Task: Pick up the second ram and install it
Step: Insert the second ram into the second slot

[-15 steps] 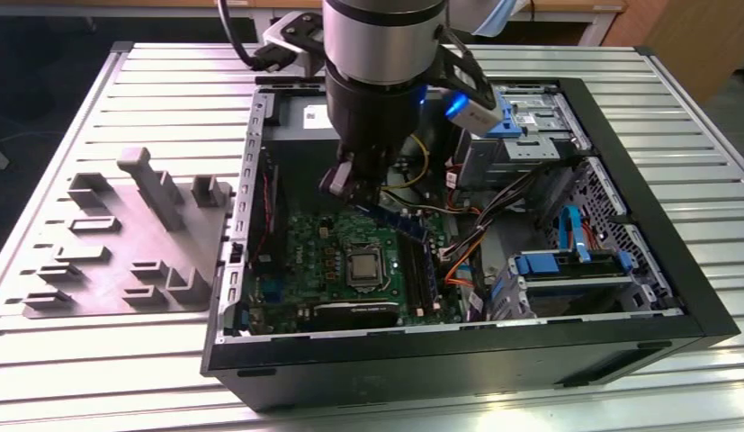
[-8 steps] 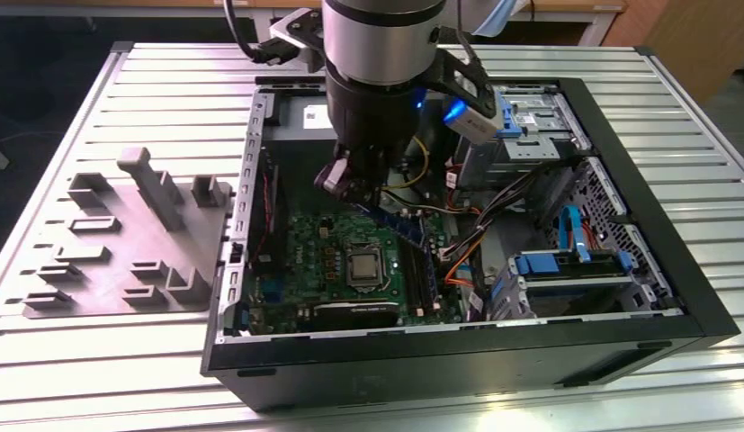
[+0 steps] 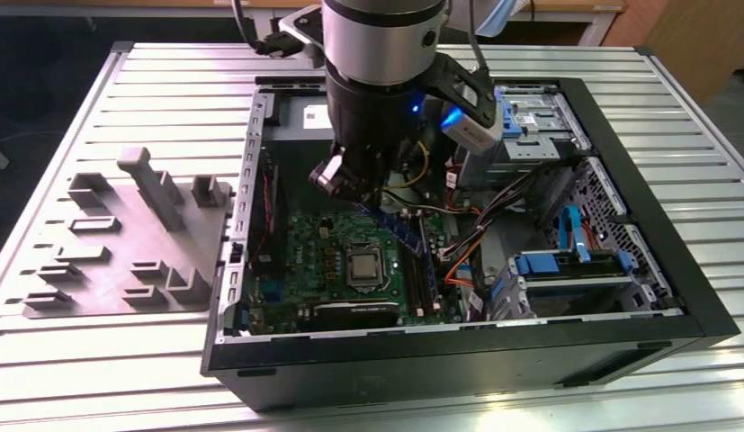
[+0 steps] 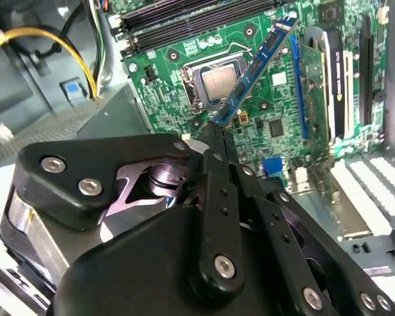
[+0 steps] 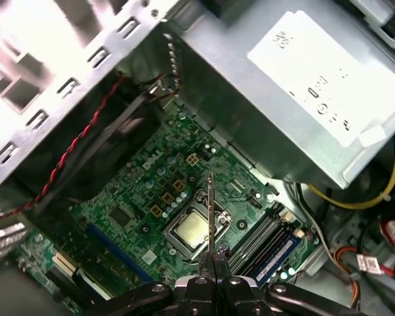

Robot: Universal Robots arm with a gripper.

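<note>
Second ram (image 4: 257,69) seen pinched at one end in gripper (image 4: 214,128), fingers closed tight on it; stick held tilted in air above motherboard (image 4: 158,85), over CPU socket (image 4: 217,82), inside open computer case (image 3: 443,364); not yet seated; judged light, stiff, thin, fragile; best gripped on flat faces near end, gold contacts avoided.

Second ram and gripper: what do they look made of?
The second ram: thin circuit-board laminate with a semi-gloss blue coating; it stays straight though held by one end. The gripper, shut on it: matte black links with bright screw heads, likely anodised metal, possibly plastic.
</note>
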